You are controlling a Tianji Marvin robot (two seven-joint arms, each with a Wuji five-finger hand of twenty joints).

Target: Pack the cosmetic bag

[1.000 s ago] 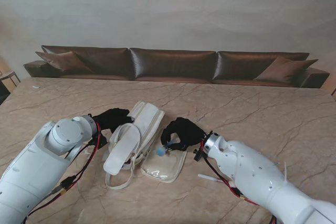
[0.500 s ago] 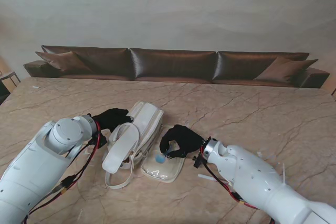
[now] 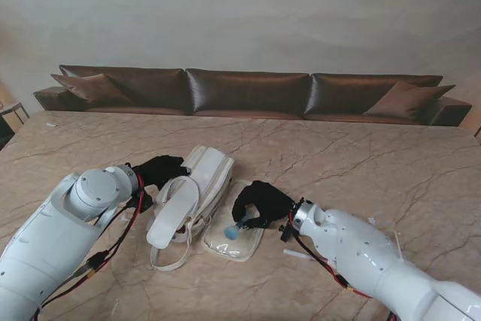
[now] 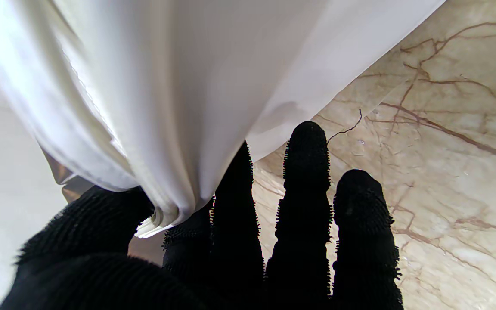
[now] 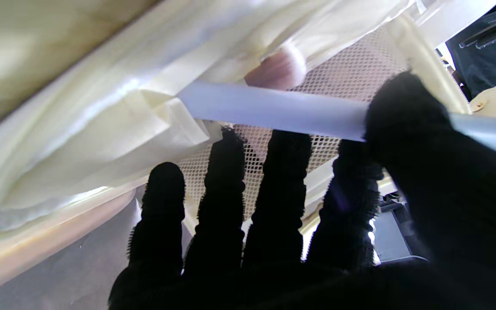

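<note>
On the worktop (image 3: 353,155) in front of you, the white cosmetics bag (image 3: 201,186) lies unfolded, its flap (image 3: 174,212) turned out toward you on the left and its clear pocket panel (image 3: 239,240) spread toward you on the right.

Your left hand (image 3: 159,171) sits at the left edge of the bag. In the left wrist view, the thumb and first finger (image 4: 230,202) pinch a fold of the white bag fabric (image 4: 166,107); the two outer fingers lie straight and apart over the marble.

Your right hand (image 3: 259,204) rests on the clear pocket panel, just right of the bag's main body. It is closed on a makeup brush with a pale blue head (image 5: 274,110): in the right wrist view, the thumb presses the brush from one side while the four fingers (image 5: 218,206) extend beneath it, over the bag's mesh lining (image 5: 347,60). A pink rounded item (image 5: 276,69) sits just beyond the brush, against the mesh; you cannot tell what it is. In the stand view, the brush's blue head (image 3: 231,231) shows at the fingertips, over the clear panel.
</note>
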